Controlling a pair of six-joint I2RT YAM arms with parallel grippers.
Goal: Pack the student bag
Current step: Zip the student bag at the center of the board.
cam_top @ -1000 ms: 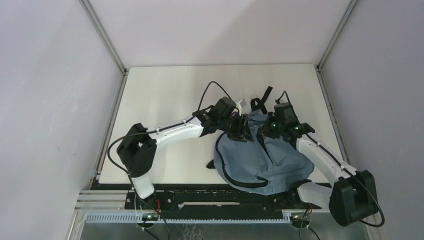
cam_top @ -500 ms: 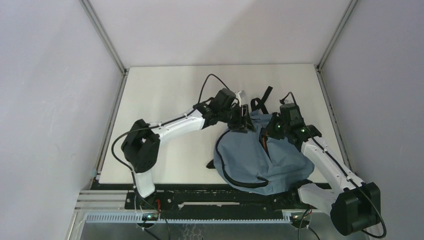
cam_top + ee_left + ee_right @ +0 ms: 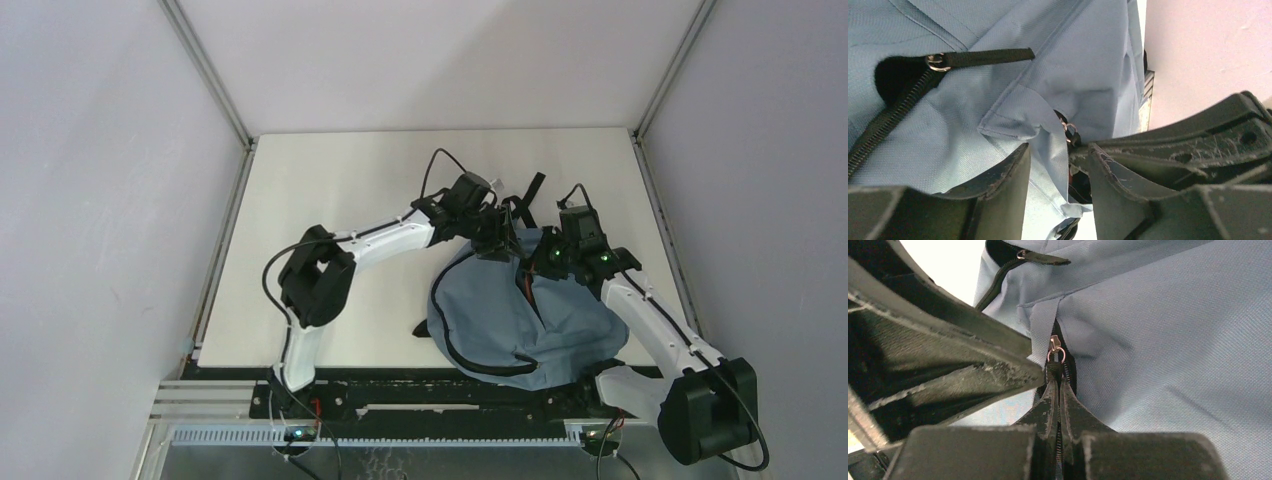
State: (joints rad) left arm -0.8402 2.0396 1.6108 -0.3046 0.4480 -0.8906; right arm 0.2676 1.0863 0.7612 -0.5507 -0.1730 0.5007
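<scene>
1. Top external view, tabletop (image 3: 330,180): a pale, bare surface that carries the single item listed below.
2. Student bag (image 3: 500,310): soft dusty-blue fabric, rounded and slumped. It lies on the right half of the tabletop, with its lower curve at the near edge and just beside the right arm's base. Black zipper trim runs round its left and near sides.
3. Black straps (image 3: 522,200): they trail off the far end of the bag onto the tabletop.
4. Left gripper (image 3: 497,243): the arm reaches across from the left base, and the gripper is set down on the far upper edge of the bag.
5. Right gripper (image 3: 542,265): it is lowered onto the bag's top, just beside the left gripper.
6. Left wrist view: the fingers (image 3: 1003,185) stand a little apart with a raised fold of blue fabric filling the gap. They are closing around that fold but do not yet grip it. A small metal ring (image 3: 1070,131) sits at the fold's right edge, against the right-hand finger.
7. Zipper tab (image 3: 988,56): a flat black strip on a metal ring, lying on the fabric above the fingers at the end of a black toothed track (image 3: 888,122). It is apart from the gripper.
8. Right wrist view: the fingers are clenched together with no gap. They nip the zipper pull (image 3: 1056,350) just below its ring, along a dark zipper line in the blue cloth. The left gripper's black body fills the left of this view, close alongside.
</scene>
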